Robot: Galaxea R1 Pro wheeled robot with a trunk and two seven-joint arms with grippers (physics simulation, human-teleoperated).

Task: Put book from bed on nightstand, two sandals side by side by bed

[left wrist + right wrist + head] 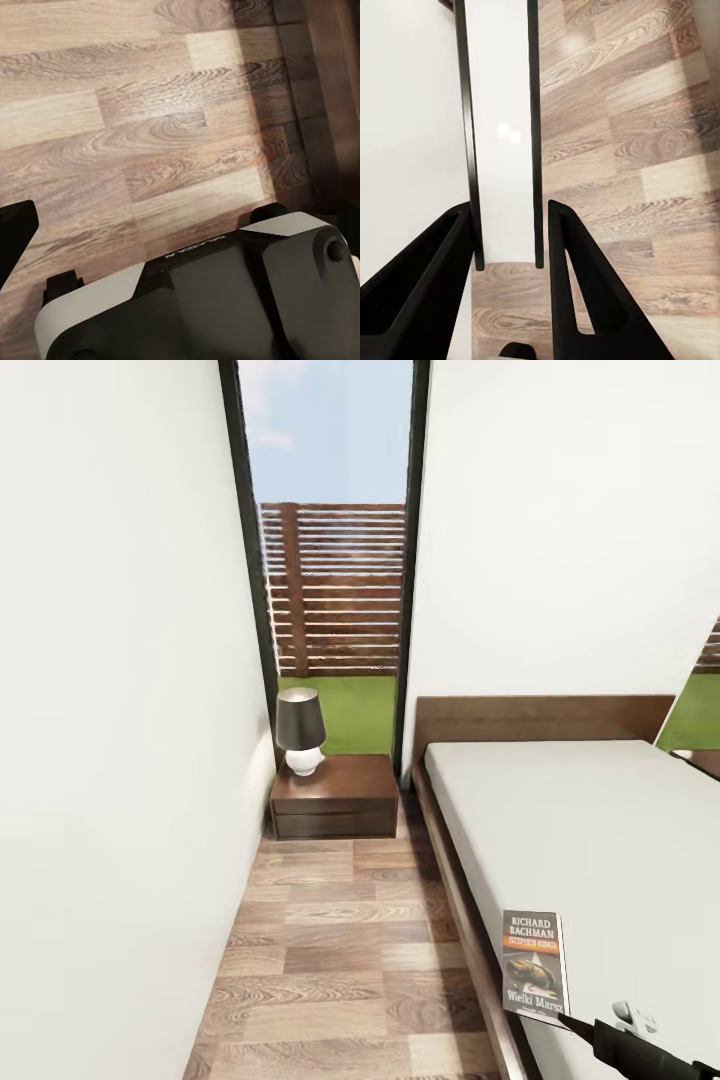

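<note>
Head view: the book (534, 966) stood lower right of the frame, held up in the air by the right gripper, cover facing the camera. The right gripper (566, 1019) sat in the bottom right corner, its dark tip touching the book's lower right corner.

Right wrist view: the two black fingers (585, 292) straddled the book's thin white page edge (502, 135), one finger to each side, with the white wall on one flank and the floor (645, 127) on the other. Jaws stood close in against both covers; I judged them gripping the book.

Left gripper: jaw state could not be told. The left wrist view gave floor planks and part of the robot's own grey and black body (225, 300).

Nightstand (335, 797) stood centre left of the head view, against the window wall, a lamp (301, 732) on its left rear; the right part of its top was bare.

Step in hand, by my judgement: carrying the book to the nightstand, first part of the task. Sandals not yet dealt with.

Next move would call for carrying the book forward to the bare part of the nightstand, clear of the lamp.
</note>
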